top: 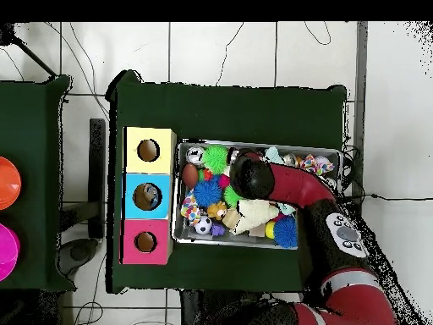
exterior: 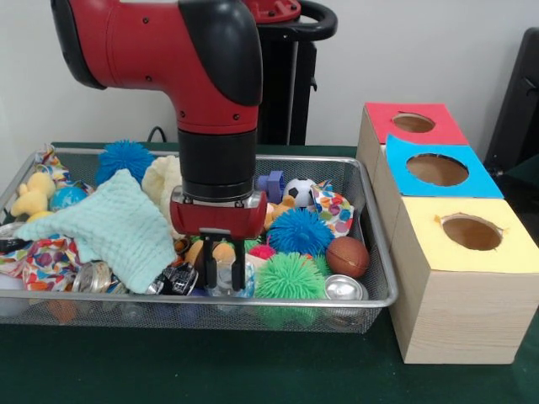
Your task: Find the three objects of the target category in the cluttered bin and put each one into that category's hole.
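Note:
The silver wire-mesh bin (exterior: 381, 252) is full of mixed toys, cloths and cans; it also shows in the overhead view (top: 259, 144). My gripper (exterior: 223, 276) points straight down inside the bin near its front rim. Its fingers (exterior: 208, 273) stand apart on either side of a pale, shiny thing that I cannot make out. In the overhead view the arm's head (top: 245, 173) hides the gripper. The hole (exterior: 413, 123) in the red-topped box is at the far end of the box row, and it shows in the overhead view too (top: 145, 242).
Blue-topped (exterior: 437, 169) and yellow-topped (exterior: 472, 232) boxes stand right of the bin. Near the gripper lie a green spiky ball (exterior: 289, 276), a blue spiky ball (exterior: 300, 231), a brown ball (exterior: 347, 256), a silver can (exterior: 345, 289) and a mint cloth (exterior: 118, 227).

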